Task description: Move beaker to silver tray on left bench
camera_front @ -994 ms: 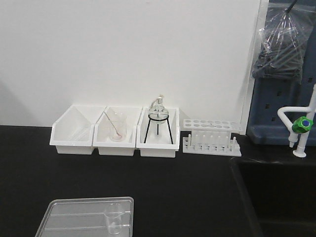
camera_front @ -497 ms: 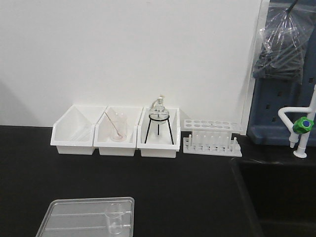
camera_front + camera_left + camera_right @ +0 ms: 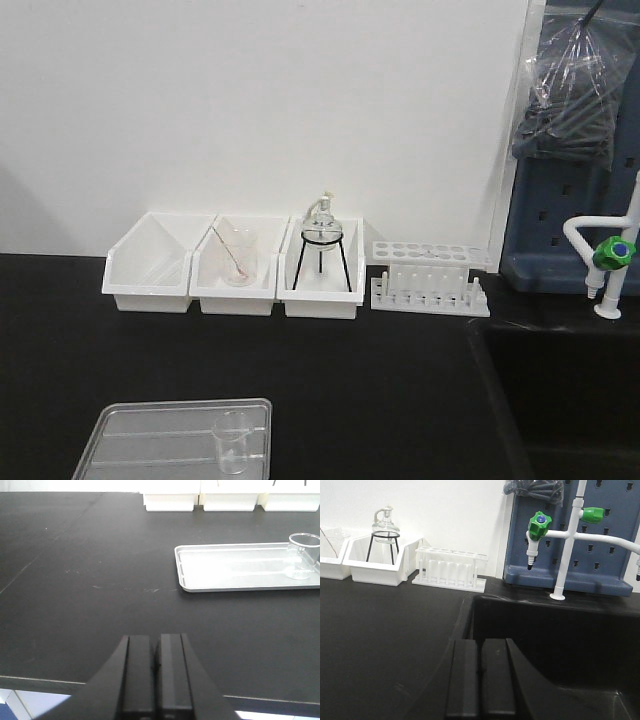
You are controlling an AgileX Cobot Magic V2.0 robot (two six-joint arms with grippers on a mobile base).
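The small clear beaker [image 3: 232, 441] stands upright inside the silver tray [image 3: 140, 440] at the near left of the black bench top [image 3: 380, 380]. The left wrist view shows the same beaker [image 3: 301, 556] at the right end of the tray [image 3: 200, 570]. My left gripper [image 3: 155, 642] is shut and empty, low over the bench's front edge, well short and left of the tray. Over the bench beside the sink's [image 3: 560, 630] left rim, my right gripper [image 3: 480, 642] is shut on nothing. Neither gripper appears in the front view.
Three deep white bins [image 3: 232, 265] line the back wall; the middle one holds a beaker with a rod, the right one a flask on a tripod [image 3: 321, 245]. A white tube rack [image 3: 428, 278] stands right of them. A green-handled tap [image 3: 612, 255] rises by the sink [image 3: 570, 400].
The front view is all but unchanged; the tray and beaker sit where they did. Nothing on the bench has moved.
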